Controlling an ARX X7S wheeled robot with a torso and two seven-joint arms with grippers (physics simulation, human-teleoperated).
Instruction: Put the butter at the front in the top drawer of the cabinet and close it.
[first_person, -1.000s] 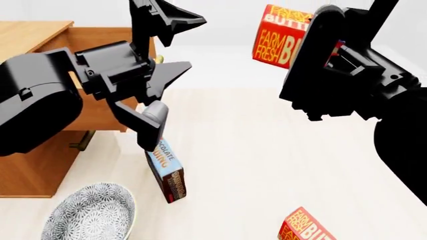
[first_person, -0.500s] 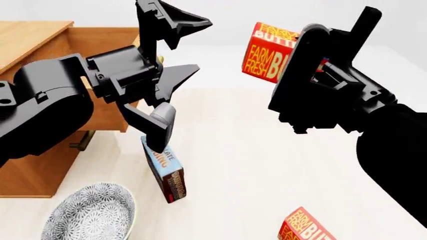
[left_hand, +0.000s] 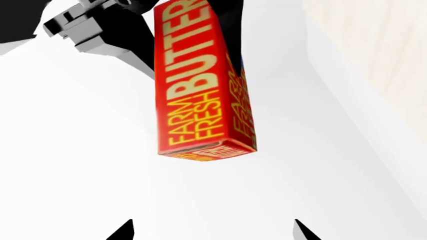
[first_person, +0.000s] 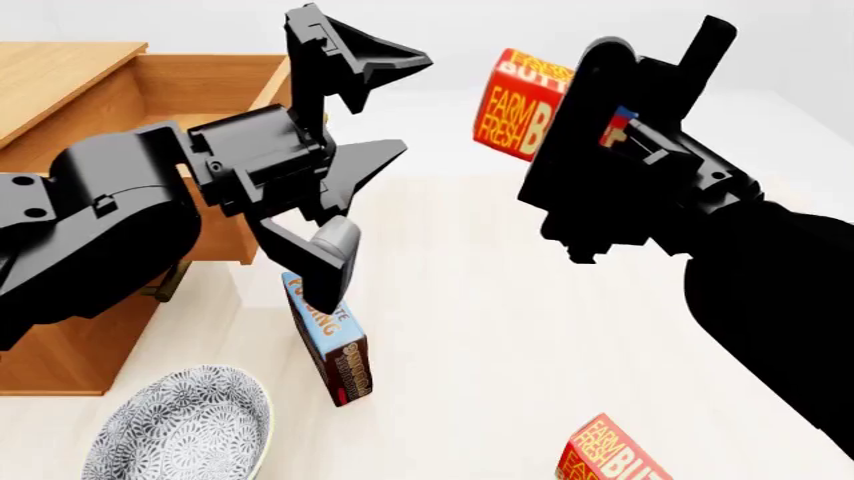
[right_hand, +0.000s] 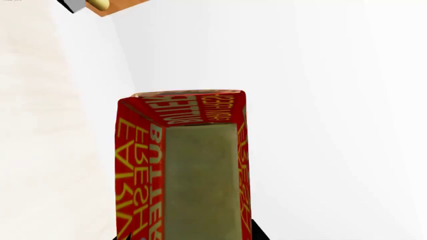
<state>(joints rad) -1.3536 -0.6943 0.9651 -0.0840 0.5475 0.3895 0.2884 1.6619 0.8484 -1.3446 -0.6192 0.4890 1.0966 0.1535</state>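
Observation:
My right gripper (first_person: 567, 115) is shut on a red butter carton (first_person: 514, 105) and holds it high in the air, to the right of the open top drawer (first_person: 200, 75) of the wooden cabinet (first_person: 60, 330). The carton fills the lower middle of the right wrist view (right_hand: 180, 170). My left gripper (first_person: 400, 105) is open and empty, between the drawer and the held carton. In the left wrist view the carton (left_hand: 200, 95) hangs ahead of the spread fingertips (left_hand: 123, 232). A second butter carton (first_person: 614, 450) lies on the floor at the front right.
A blue-and-brown chocolate pudding box (first_person: 334, 345) stands on the floor under my left gripper. A patterned bowl (first_person: 180, 425) sits at the front left by the cabinet. A brass handle (first_person: 163, 285) shows below the open drawer.
My right gripper has carried the butter carton leftward, closer to the drawer and my left gripper. My left arm has shifted slightly to the right, still open.

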